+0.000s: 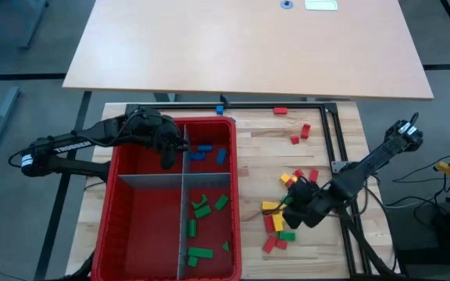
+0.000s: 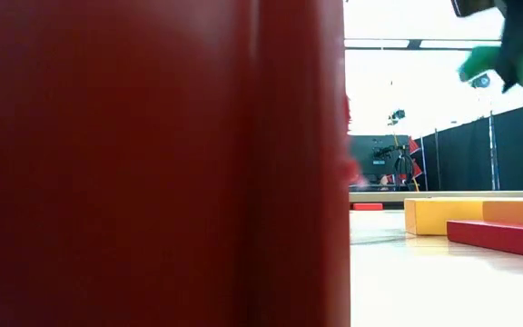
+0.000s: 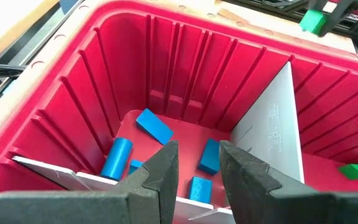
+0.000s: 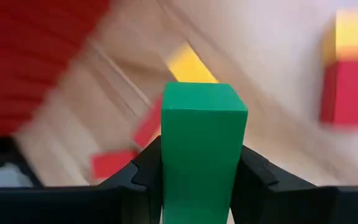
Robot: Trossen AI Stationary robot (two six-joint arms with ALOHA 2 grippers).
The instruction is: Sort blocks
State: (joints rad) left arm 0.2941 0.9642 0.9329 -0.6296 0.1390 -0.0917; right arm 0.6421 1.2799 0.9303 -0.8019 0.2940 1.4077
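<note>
White lettering runs along the left arm's dark link in the high view, too small to read. The worktop (image 1: 319, 176) is pale wood planks framed by black rails; a second, smooth tan table stands beyond it, and grey floor shows around both. The low view looks past the bin wall to a bright room with black curtains and a stand far back.

The right tool (image 4: 204, 171) hangs above the scattered blocks at the worktop's right side, its two fingers clamped on the sides of a green block (image 4: 204, 149) held upright. Red and yellow blocks (image 1: 276, 222) lie loose beneath and around it, with a few more red ones (image 1: 299, 134) nearer the far edge.

The left tool (image 3: 196, 174) hovers over the red bin (image 1: 116, 195), above its far compartment, fingers slightly apart and holding nothing. Grey dividers (image 1: 184, 226) split the bin. Blue blocks (image 3: 154, 126) lie in the far right compartment; green blocks (image 1: 201, 209) lie in the near right one.
</note>
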